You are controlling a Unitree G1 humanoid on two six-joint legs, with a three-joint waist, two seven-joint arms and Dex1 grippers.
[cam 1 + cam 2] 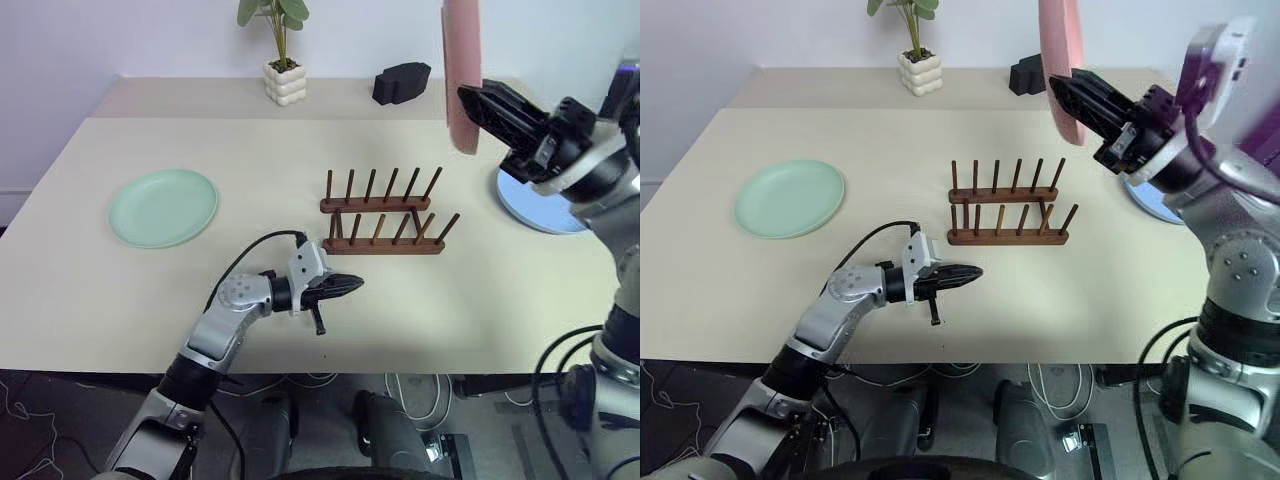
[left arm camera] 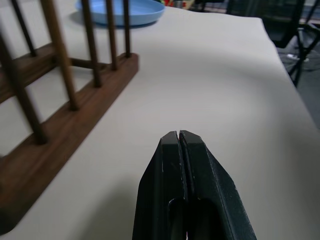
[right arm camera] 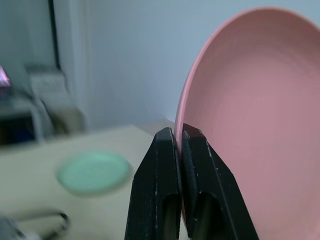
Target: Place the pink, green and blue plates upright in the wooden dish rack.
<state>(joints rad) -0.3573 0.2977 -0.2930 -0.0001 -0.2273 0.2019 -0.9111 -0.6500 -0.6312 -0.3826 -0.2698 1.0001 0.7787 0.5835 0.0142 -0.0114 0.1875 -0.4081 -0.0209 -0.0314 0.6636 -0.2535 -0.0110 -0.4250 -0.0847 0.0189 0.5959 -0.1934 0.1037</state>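
pink plate [image 1: 462, 75] edge-on — long axis vertical, rim pinched by right gripper [image 1: 472, 100]

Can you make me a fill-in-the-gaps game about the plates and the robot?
1. The right end effector holds the ____ plate up in the air.
2. The green plate lies flat on the ____.
3. The wooden dish rack has ____ plates in it.
4. The left end effector is shut and holds ____.

Missing words: pink; table; no; nothing
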